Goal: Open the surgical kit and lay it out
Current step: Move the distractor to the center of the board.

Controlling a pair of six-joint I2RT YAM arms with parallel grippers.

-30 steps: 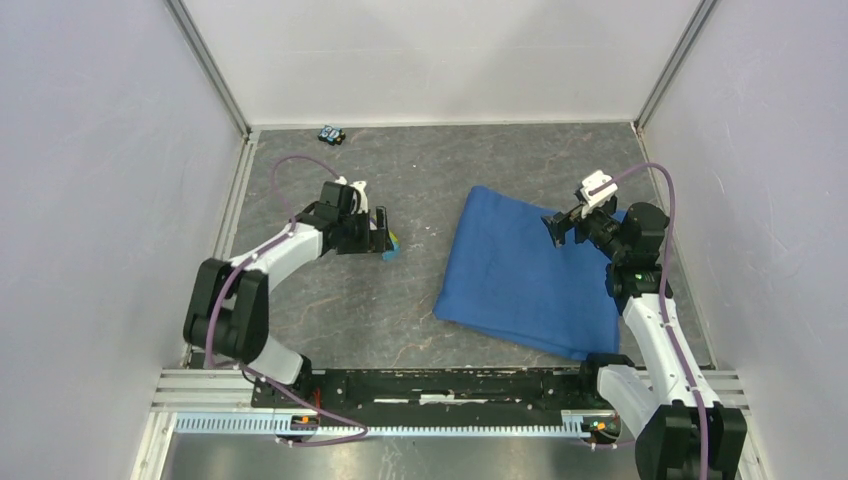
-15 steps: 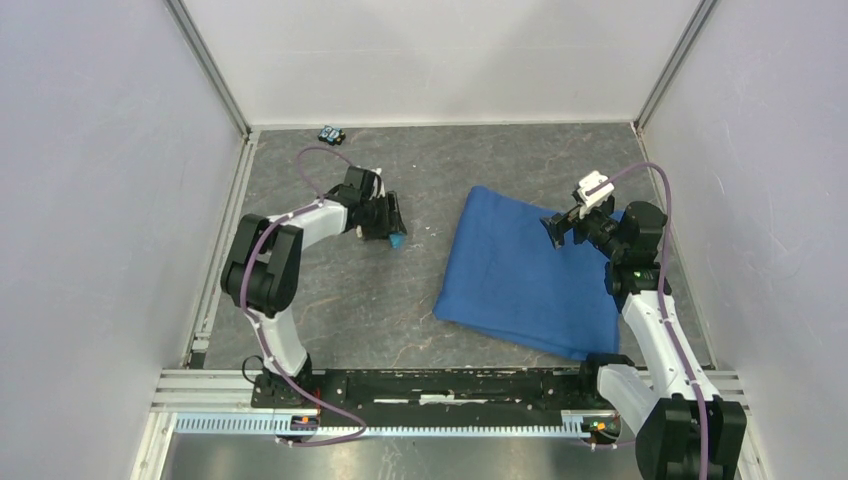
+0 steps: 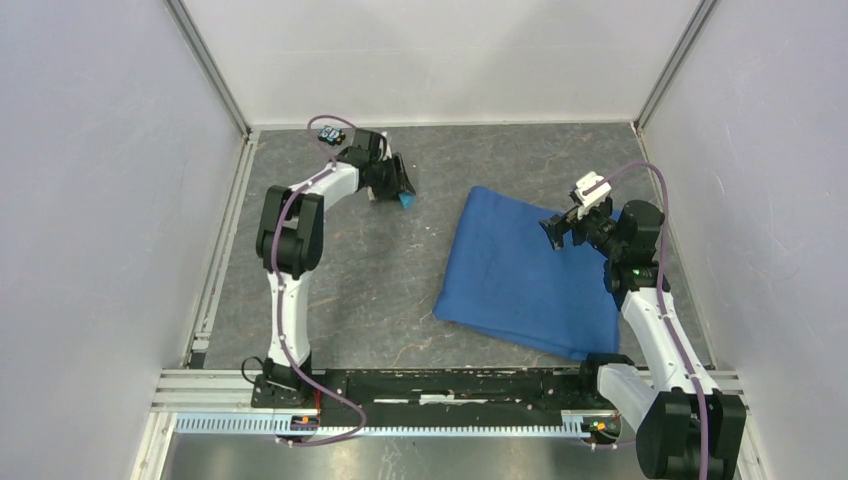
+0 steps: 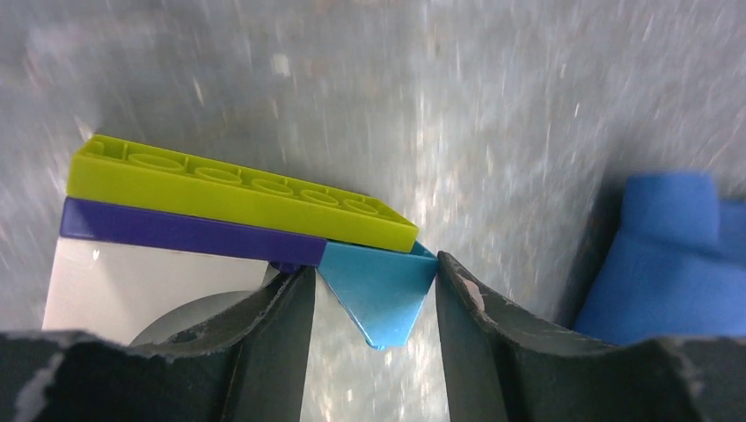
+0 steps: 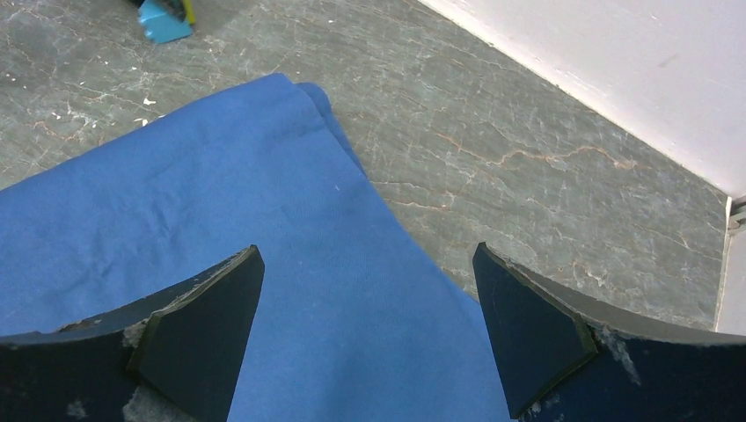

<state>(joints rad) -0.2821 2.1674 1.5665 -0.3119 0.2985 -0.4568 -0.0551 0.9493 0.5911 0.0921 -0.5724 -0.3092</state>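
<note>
Left gripper (image 4: 374,283) is clamped on the turquoise end of the little block toy (image 4: 237,189), toward the back of the table (image 3: 380,290). The folded blue cloth (image 3: 520,275) lies right of center. The right gripper (image 5: 365,264) hangs over its far edge, jaws wide apart, grasping nothing.

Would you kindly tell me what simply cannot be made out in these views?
- Whatever the folded blue cloth wrap holds, if anything: covered by the cloth itself, top and right wrist views.
- Small dark object by the far wall: too small to identify, top view.
- Lower part of the block toy: hidden behind the left gripper, left wrist view.
- Table in that view: blurred.
</note>
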